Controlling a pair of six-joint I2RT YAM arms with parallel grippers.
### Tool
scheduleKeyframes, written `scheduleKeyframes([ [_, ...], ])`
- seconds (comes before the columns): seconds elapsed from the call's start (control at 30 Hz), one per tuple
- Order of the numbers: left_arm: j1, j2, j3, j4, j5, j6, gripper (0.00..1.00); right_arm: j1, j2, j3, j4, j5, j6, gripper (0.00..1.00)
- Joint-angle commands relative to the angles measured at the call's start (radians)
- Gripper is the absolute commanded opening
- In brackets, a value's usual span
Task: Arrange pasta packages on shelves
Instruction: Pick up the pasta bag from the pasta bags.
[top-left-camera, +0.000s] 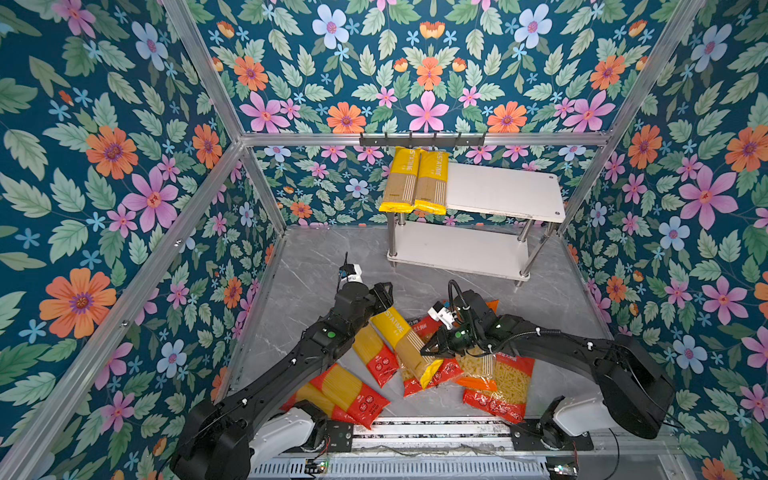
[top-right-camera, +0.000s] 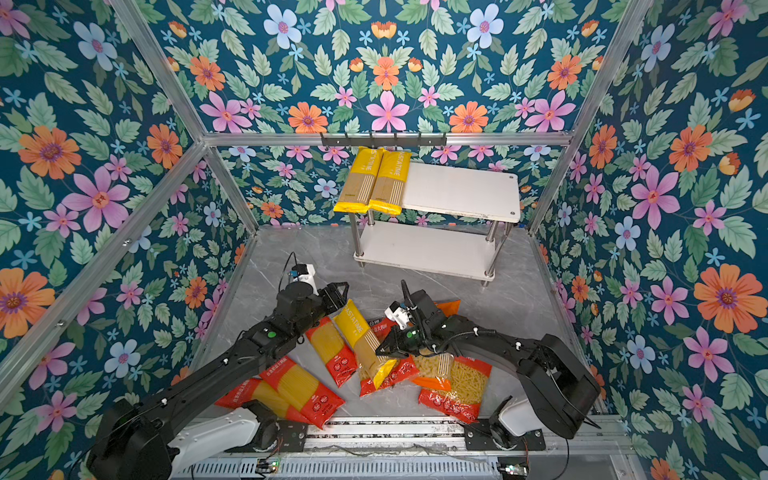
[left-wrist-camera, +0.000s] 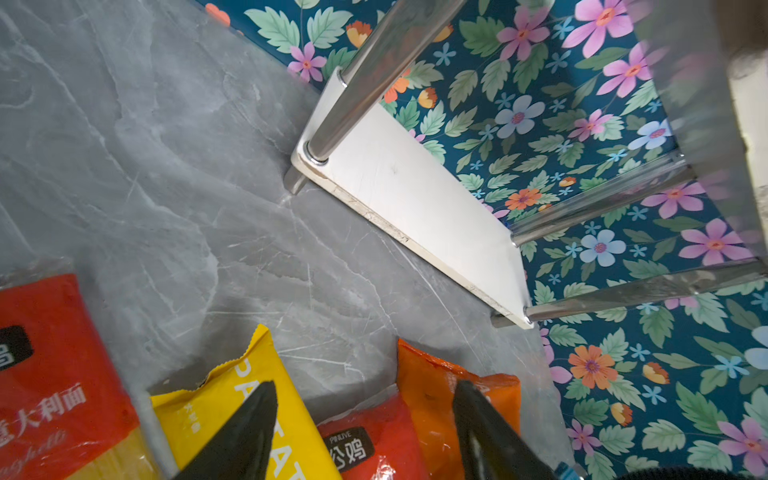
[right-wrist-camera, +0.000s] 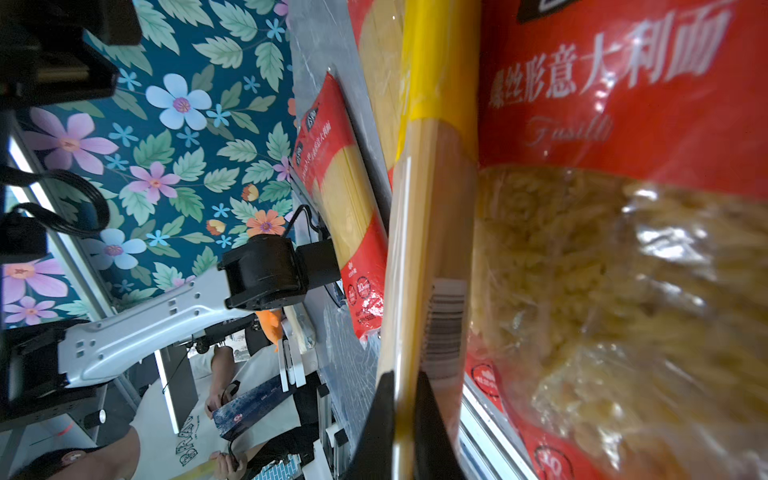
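The shelves (top-left-camera: 498, 187) (top-right-camera: 457, 187) stand at the back, and two yellow spaghetti packs (top-left-camera: 415, 180) lie side by side at the left end of the top board. The other pasta packages lie in a loose pile on the grey floor. My right gripper (top-left-camera: 428, 349) (right-wrist-camera: 404, 376) is shut on the long edge of a third yellow spaghetti pack (top-left-camera: 401, 336) (right-wrist-camera: 428, 208), which rests across a red fusilli bag (right-wrist-camera: 623, 249). My left gripper (top-left-camera: 384, 293) (left-wrist-camera: 365, 386) hangs open above that pack's far end (left-wrist-camera: 216, 407), holding nothing. The lower board (left-wrist-camera: 415, 199) is bare.
Three red spaghetti packs (top-left-camera: 376, 349) (top-left-camera: 353, 392) (top-left-camera: 316, 399) lie under my left arm. An orange bag (top-left-camera: 478, 370) (left-wrist-camera: 428, 386) and a red short-pasta bag (top-left-camera: 507, 382) lie under my right arm. A black hook rail (top-left-camera: 422, 139) hangs above the shelves. Flowered walls close in three sides.
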Motion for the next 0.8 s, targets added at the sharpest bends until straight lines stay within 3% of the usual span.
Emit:
scheduleKeyframes([
  [0.0,0.002,-0.002,0.029,-0.008,0.017,0.039,0.7,-0.023,-0.044,-0.011,0.089,-0.038,0.004,0.05],
  [0.17,0.015,-0.002,0.085,0.003,0.046,0.071,0.71,-0.097,-0.099,-0.055,0.163,-0.049,0.042,0.03],
  [0.37,0.058,0.002,0.064,0.128,0.172,0.033,0.72,-0.182,-0.163,-0.106,0.234,-0.065,0.085,0.02],
  [0.57,0.047,0.073,-0.078,0.453,0.311,-0.088,0.72,-0.201,-0.249,-0.143,0.304,-0.06,0.099,0.01],
  [0.77,0.039,0.102,-0.204,0.744,0.343,-0.192,0.75,-0.202,-0.359,-0.163,0.374,-0.011,0.093,0.0],
])
